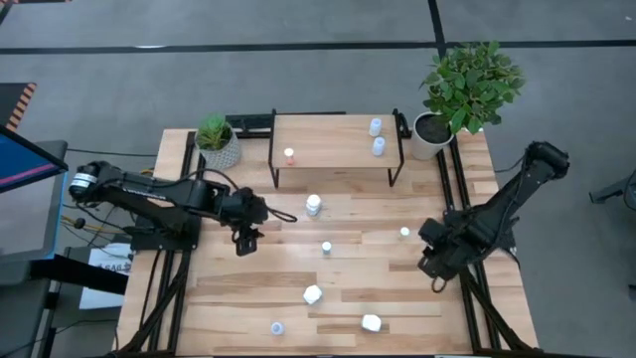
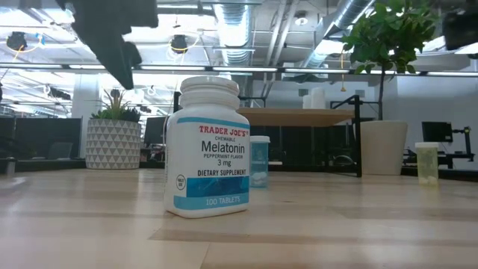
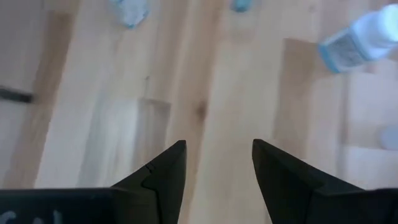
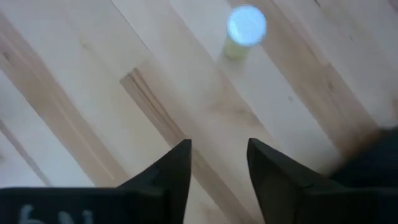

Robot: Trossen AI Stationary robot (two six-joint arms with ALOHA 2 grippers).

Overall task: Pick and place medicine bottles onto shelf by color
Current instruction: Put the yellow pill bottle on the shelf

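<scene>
The left gripper's (image 1: pixel 247 242) fingers (image 3: pixel 163 178) stand apart with only bare wood showing in the gap between them, holding nothing; the right gripper's (image 4: pixel 217 163) fingers (image 4: pixel 169 173) are likewise parted and empty, with plain tabletop between them and a small bottle with a pale yellowish body (image 4: pixel 244 32) upright on the boards ahead of them.

Taking the shelf (image 1: pixel 333 141) as the landmark: it stands at the far middle of the table (image 1: pixel 238 298); on its top sit an orange bottle (image 1: pixel 289 156) toward its left end and two pale-blue bottles (image 1: pixel 377 137) near its right end, one just behind the other.

Just in front of the shelf, near its middle, a white bottle (image 1: pixel 313 205) stands upright; farther forward is a small bottle (image 1: pixel 326 248), and off toward the shelf's right front lies the yellowish bottle (image 1: pixel 404 233); well in front of the shelf, near the table's front edge, are two larger white bottles (image 1: pixel 312 294) and a small pale one (image 1: pixel 276 327).

The left gripper hovers in front of the shelf's left leg, left of the upright white bottle; the right gripper sits in front of the shelf's right end, just right of the yellowish bottle.

A small potted plant (image 1: pixel 217 141) stands beside the shelf's left end; a larger leafy plant (image 1: pixel 462 89) stands beside its right end.

In the low view, a white Melatonin bottle (image 2: pixel 208 148) fills the foreground, with a pale-blue bottle (image 2: pixel 259 161) behind it.
</scene>
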